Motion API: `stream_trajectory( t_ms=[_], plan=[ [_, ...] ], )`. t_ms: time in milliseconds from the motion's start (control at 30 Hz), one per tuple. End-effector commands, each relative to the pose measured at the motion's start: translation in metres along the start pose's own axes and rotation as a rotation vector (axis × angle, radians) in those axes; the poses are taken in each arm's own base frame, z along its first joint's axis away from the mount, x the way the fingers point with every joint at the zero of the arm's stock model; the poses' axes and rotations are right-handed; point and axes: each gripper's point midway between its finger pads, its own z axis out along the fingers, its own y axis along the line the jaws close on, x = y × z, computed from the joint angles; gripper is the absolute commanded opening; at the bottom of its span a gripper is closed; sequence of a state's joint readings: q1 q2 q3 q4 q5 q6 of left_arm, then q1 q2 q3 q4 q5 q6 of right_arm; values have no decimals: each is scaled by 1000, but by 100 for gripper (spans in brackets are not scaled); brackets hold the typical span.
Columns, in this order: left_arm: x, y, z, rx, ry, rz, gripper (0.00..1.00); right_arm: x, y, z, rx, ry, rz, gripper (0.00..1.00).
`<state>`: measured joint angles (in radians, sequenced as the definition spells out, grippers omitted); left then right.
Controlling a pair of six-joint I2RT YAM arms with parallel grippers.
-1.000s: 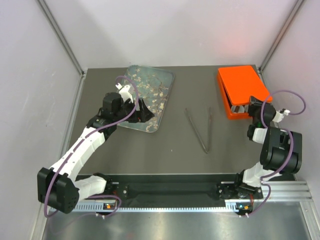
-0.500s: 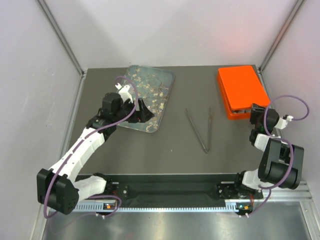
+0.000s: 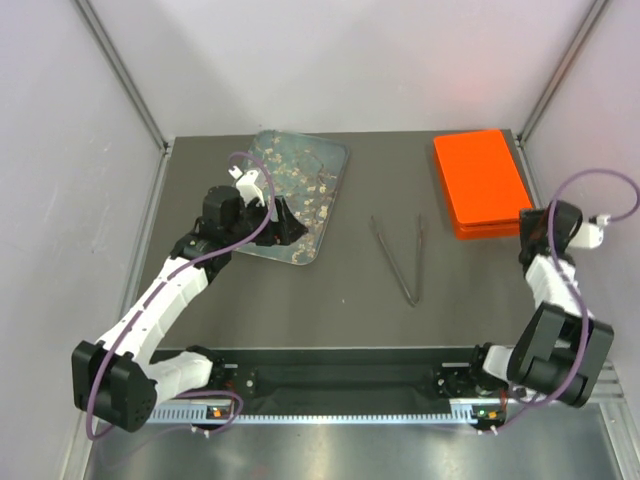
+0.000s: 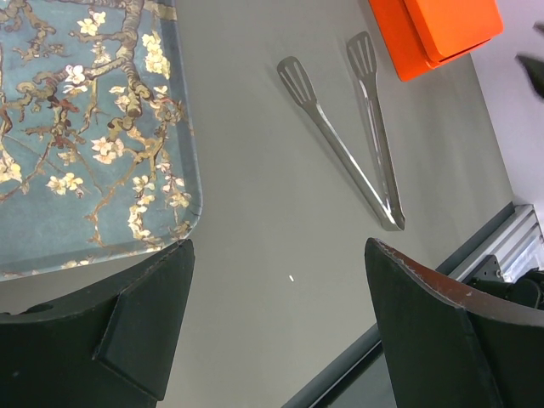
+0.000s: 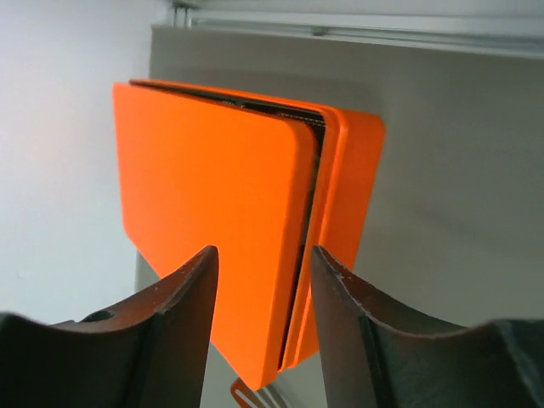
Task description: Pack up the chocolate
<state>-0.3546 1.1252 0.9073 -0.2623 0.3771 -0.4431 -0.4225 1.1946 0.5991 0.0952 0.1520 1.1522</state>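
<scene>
No chocolate shows in any view. An orange box (image 3: 482, 183) lies at the back right, its lid down on its base with a thin dark gap along one edge (image 5: 221, 229). My right gripper (image 3: 530, 226) hovers just off the box's near right corner. Its jaws are open, with nothing between them (image 5: 263, 255). My left gripper (image 3: 285, 222) hangs over the near right edge of a flower-patterned tray (image 3: 300, 190), open wide and empty (image 4: 276, 246). The tray (image 4: 85, 153) carries nothing that I can see.
Thin metal tongs (image 3: 400, 255) lie on the grey table between tray and box, also in the left wrist view (image 4: 348, 144). The orange box (image 4: 433, 34) shows at that view's top right. Walls close in on both sides. A black rail runs along the near edge.
My right gripper has opened and drawn back to the right from the orange box, whose lid now lies flat. The left arm has not moved.
</scene>
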Motion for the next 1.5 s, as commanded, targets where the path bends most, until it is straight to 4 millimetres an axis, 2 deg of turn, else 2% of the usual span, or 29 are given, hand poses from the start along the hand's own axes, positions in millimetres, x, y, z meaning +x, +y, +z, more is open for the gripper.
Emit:
stream_trajectory(
  t_ms=[0,33,67,100,133,167,200,267,300,333,367,400,467,533,667,700,767,800,867,1100,1300,1467],
  plan=[
    [-13,-10,-5,37,-58,28,86,-7,47,12,-46,91,-253,47],
    [-14,-10,-6,38,-61,28,86,5,49,11,-31,154,-319,47],
    [-14,-10,-5,36,-62,28,86,7,59,13,-54,169,-377,47],
    [-14,-10,-5,36,-63,31,86,1,84,12,-100,155,-432,47],
    [-15,-11,-5,38,-62,31,86,14,84,12,-93,197,-541,47],
    [-15,-11,-5,37,-64,31,86,10,109,9,-149,176,-593,48],
    [-15,-10,-5,35,-64,30,86,14,115,11,-176,175,-700,49],
    [-15,-10,-4,37,-61,30,86,38,135,7,-248,230,-812,56],
    [-14,-10,-3,37,-56,29,86,44,149,14,-292,242,-907,57],
    [-14,-9,-3,35,-59,29,86,63,157,12,-333,286,-958,62],
    [-13,-9,-3,36,-55,27,86,68,168,11,-354,300,-995,64],
    [-13,-8,-2,31,-55,28,86,88,164,18,-370,343,-1067,66],
    [-13,-7,-3,26,-55,32,86,103,172,20,-417,368,-1117,66],
    [-14,-7,-5,22,-61,37,86,123,172,27,-446,395,-1192,68],
    [-13,-6,-5,15,-61,41,86,143,191,33,-500,367,-1299,73],
    [-14,-5,-5,13,-63,42,86,154,189,37,-518,365,-1386,75],
    [-13,-5,-5,13,-62,42,86,150,192,43,-490,319,-1443,78],
    [-13,-5,-4,12,-59,41,86,168,193,38,-513,326,-1493,78],
    [-13,-4,-4,12,-59,41,86,169,194,42,-494,307,-1517,79],
    [-11,-3,-2,7,-52,39,86,190,170,63,-427,324,-1614,80],
    [-14,-3,-5,2,-62,46,86,187,161,75,-359,284,-1646,78],
    [-11,-1,-1,3,-47,38,86,186,151,77,-336,295,-1645,75]
  ],
)
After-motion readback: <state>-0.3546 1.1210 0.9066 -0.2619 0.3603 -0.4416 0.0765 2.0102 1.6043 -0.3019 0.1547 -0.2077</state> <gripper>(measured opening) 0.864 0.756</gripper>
